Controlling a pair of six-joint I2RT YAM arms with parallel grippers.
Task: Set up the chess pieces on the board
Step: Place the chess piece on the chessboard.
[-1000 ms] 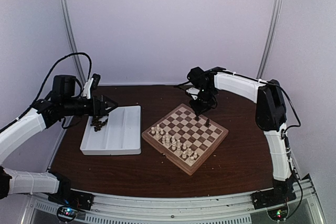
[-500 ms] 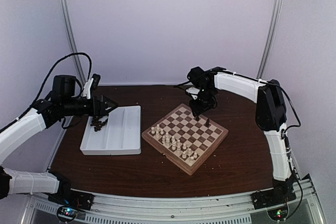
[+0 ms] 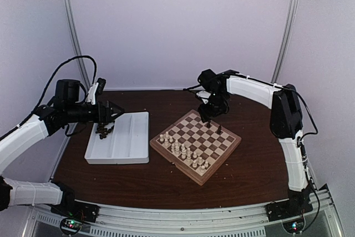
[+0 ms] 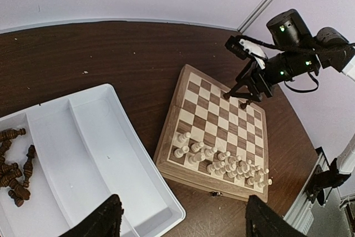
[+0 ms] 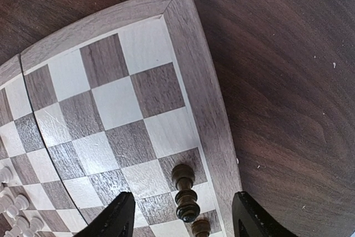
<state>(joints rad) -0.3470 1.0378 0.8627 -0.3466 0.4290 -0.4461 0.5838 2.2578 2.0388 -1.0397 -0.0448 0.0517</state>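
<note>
The board (image 3: 199,134) lies right of centre, cream-white figures in two rows on its near side. My right gripper (image 3: 213,111) hovers open over its far corner. In the right wrist view the board's rim (image 5: 205,98) runs past an upright dark chess piece (image 5: 186,192) that stands free between my open fingers (image 5: 113,217); a second dark piece (image 5: 201,227) shows just below it. One dark piece (image 3: 219,129) shows near the right edge. My left gripper (image 3: 108,116) is open and empty above the dark chess pieces (image 4: 12,165) lying in the tray's left compartment.
The white compartment tray (image 3: 130,137) sits left of the board; its middle and right compartments (image 4: 83,148) hold nothing. Cream-white figures (image 4: 222,162) crowd the board's near edge. Dark wooden table (image 3: 166,184) all around; walls behind.
My right gripper has risen slightly above the board's far corner. The left arm has not moved.
</note>
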